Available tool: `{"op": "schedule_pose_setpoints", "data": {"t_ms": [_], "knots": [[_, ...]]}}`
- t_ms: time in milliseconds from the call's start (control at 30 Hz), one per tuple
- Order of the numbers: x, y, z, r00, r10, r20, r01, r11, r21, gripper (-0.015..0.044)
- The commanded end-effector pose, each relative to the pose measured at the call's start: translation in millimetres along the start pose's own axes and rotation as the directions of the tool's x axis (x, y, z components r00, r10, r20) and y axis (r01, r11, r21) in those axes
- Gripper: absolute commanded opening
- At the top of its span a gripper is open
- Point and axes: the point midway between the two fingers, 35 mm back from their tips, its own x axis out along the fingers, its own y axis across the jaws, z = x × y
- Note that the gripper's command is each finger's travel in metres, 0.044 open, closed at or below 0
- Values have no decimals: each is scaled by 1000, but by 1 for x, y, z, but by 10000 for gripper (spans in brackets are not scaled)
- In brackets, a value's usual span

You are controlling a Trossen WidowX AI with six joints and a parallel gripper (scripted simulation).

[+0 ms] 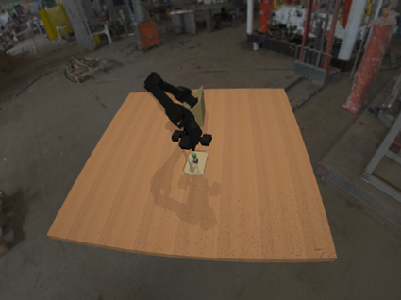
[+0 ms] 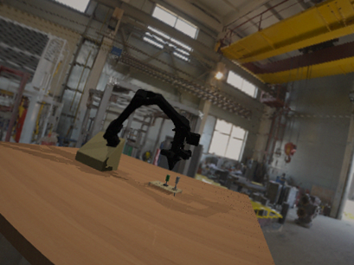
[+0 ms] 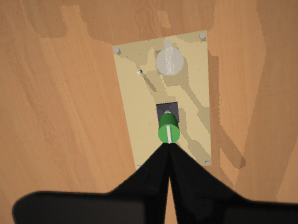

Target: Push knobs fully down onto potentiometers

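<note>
Above the tabletop, here is the black arm, arching out from its wedge-shaped base, and the end effector points down, its fingers narrow, shut together with nothing between them! Below it sits the board, pale yellow and roughly rectangular, out in front of the base, with small light dots near its corners. Two knobs stand up from it, side by side in the exterior view: the green knob and the grey knob. And look at the wrist view: the green one carries a white stripe across its top, a dark square potentiometer shows just beside it, and the fingertips come right up to the green edge in the picture; whether they touch, I cannot tell, though the exterior view has them above the knobs, apart! Both knobs ride high on thin shafts, neither one down against its potentiometer. Across the board and tabletop fall the shadows, long and dark, the arm's own outline bending over the wood.
</note>
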Motion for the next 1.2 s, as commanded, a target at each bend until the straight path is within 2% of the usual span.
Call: {"op": "schedule_pose_setpoints", "data": {"t_ms": [0,367,1167], "knots": [[6,0,-2,1000,-10,-4,10,1000,-13,0],[23,-1,-2,1000,-11,-3,11,1000,-12,0],[23,-1,-2,1000,-11,-3,11,1000,-12,0]]}}
